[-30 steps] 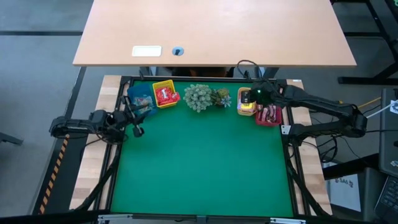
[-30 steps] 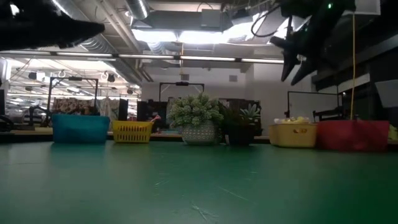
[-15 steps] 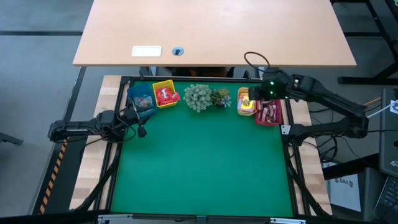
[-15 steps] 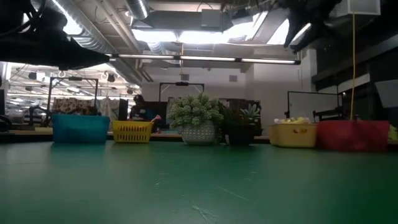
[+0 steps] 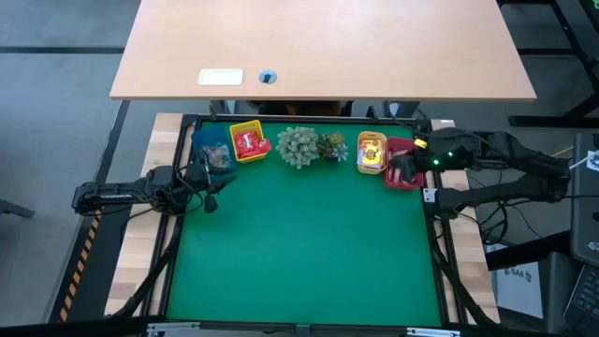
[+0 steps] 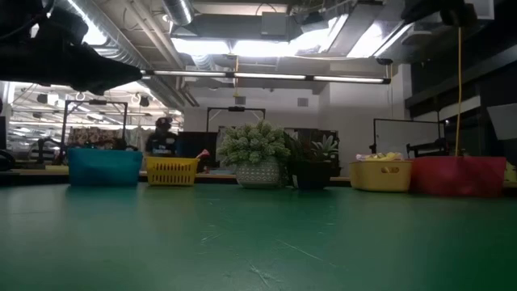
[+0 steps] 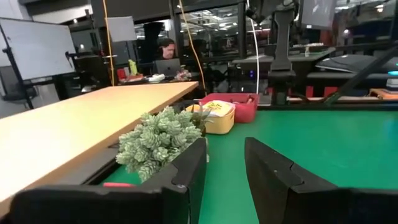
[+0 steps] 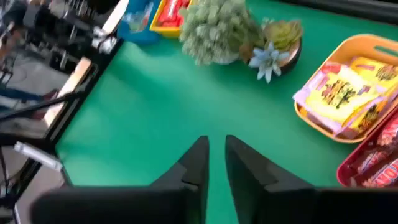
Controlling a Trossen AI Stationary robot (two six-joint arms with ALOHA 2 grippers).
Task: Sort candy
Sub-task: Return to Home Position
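Above red plastic bin [image 6: 458,178] of brown-red wrapped bars [image 8: 380,155] with right fingers [image 8: 194,163] barely parted, empty; at green tabletop's [image 5: 299,243] left edge with left fingers [image 7: 186,174] open.

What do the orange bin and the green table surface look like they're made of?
Orange bin: probably moulded plastic, with smooth, even, one-piece walls. Green table surface: likely a matte mat, fabric or rubber; flat, little glare, faint scuffs.

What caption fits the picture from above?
Candy sorted into bins; left gripper at the mat's edge, right gripper over the red bin.
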